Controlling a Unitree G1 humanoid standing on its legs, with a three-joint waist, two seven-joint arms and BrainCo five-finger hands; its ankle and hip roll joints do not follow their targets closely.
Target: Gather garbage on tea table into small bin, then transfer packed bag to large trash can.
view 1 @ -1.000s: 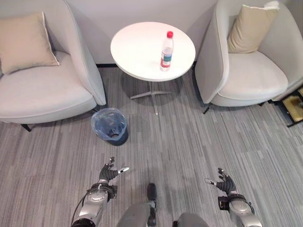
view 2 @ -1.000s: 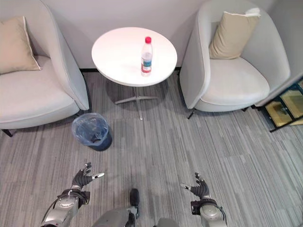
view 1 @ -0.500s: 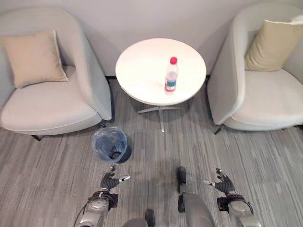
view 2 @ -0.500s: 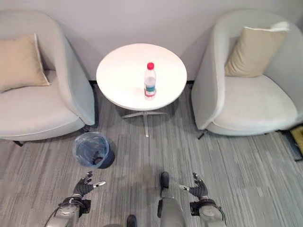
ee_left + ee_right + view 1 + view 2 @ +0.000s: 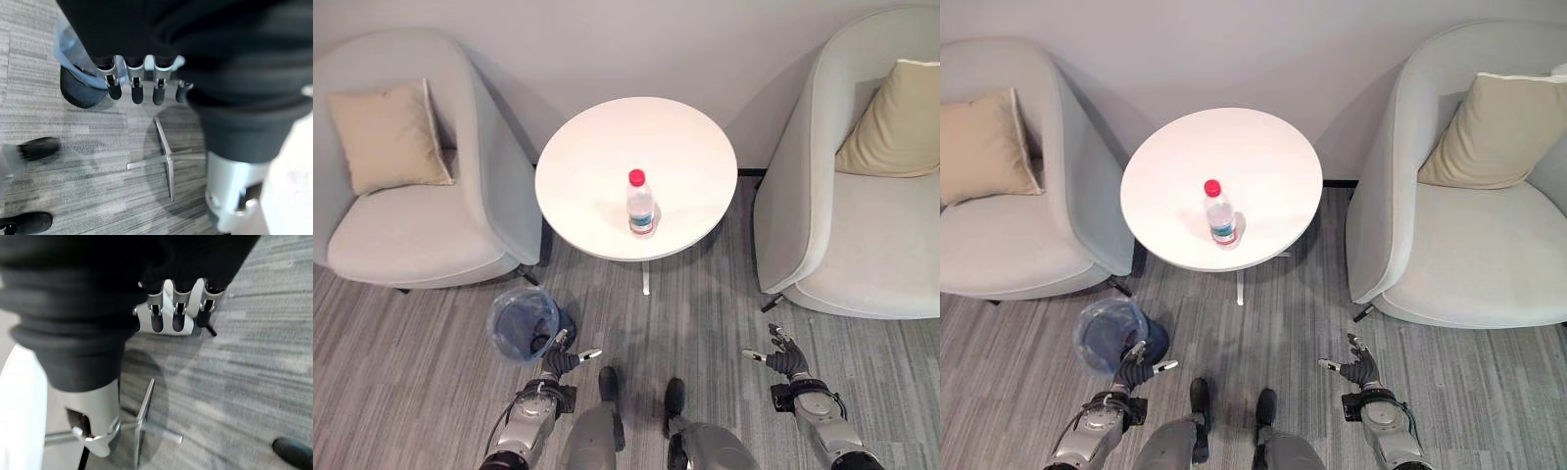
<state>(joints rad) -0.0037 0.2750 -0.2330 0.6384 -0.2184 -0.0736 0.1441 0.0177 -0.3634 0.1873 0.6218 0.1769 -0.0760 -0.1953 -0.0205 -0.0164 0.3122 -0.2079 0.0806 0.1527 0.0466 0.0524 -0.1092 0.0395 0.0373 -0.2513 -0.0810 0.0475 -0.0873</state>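
Moved: camera view has shifted, bringing the table (image 5: 636, 176) nearer and more central than a second ago; judged a step closer, things themselves unmoved.
Bottle: bottle (image 5: 640, 204) stands upright near the table's front edge, untouched, the one piece of garbage on it.
Bin: bin (image 5: 523, 324) with its blue bag sits on the floor by the left chair (image 5: 411, 196), just ahead of the left hand.
Left hand: left hand (image 5: 558, 360) low, fingers spread and relaxed, holding nothing.
Right hand: right hand (image 5: 786, 358) low, fingers likewise spread, empty.
Meaning: approach about done; reaching for the bottle is likely next.
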